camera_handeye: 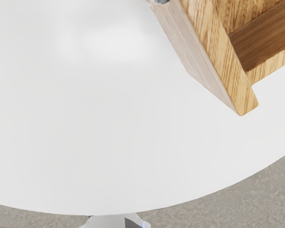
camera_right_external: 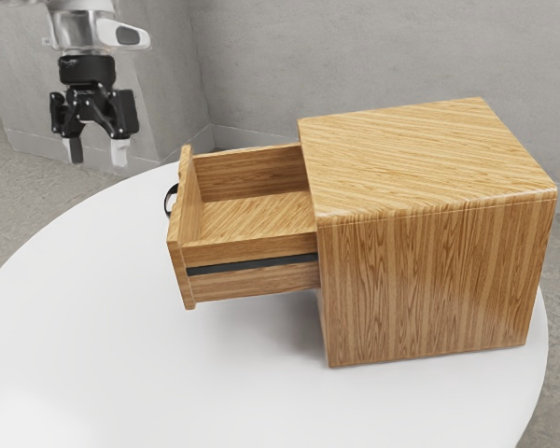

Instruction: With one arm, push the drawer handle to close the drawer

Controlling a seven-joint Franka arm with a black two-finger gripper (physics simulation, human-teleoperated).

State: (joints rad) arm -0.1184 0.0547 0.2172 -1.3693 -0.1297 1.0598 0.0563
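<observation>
One wooden drawer (camera_right_external: 252, 247) out, one straight push to make

Step in hand, as I judge it: the approach to the black bow handle (camera_right_external: 170, 201), with the shove to follow. My gripper (camera_right_external: 97, 154) hangs above the round white table (camera_right_external: 93, 317), fingers (camera_right_external: 119, 152) spread, nothing between them. I would bring them together first; a closed pair should make a firmer pusher and be less apt to straddle the bow.

Next, drop to handle height while keeping off the drawer front (camera_handeye: 218, 57), line up with the middle of the handle, then press along the runner (camera_right_external: 252, 265), toward the cabinet (camera_right_external: 429, 168). Slow contact, steady force, no downward lean. An off-centre push may twist the drawer and bind it; too hard a one at the end of travel could shift the cabinet. Follow through until the front seats.

Bearings: the handle sits on the drawer's outer face, lower than my gripper and toward the exterior view's right of it, a clear gap between. The drawer stands well out of the cabinet, so most of the closing remains.
</observation>
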